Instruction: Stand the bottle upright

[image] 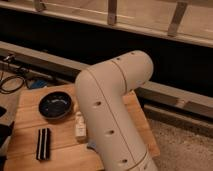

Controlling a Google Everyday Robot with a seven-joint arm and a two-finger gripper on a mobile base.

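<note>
The small white bottle (80,126) lies on its side on the wooden table (27,135), just right of the black bowl (55,105), its length pointing toward me. My big white arm (112,105) rises right beside it and covers much of the table's right half. My gripper is hidden behind or beyond the arm and is not in view.
A black striped rectangular block (44,144) lies near the table's front left. A bit of a blue item (92,145) peeks out by the arm's base. Cables (11,82) and a blue object (37,84) lie left of the table. A dark wall and railing stand behind.
</note>
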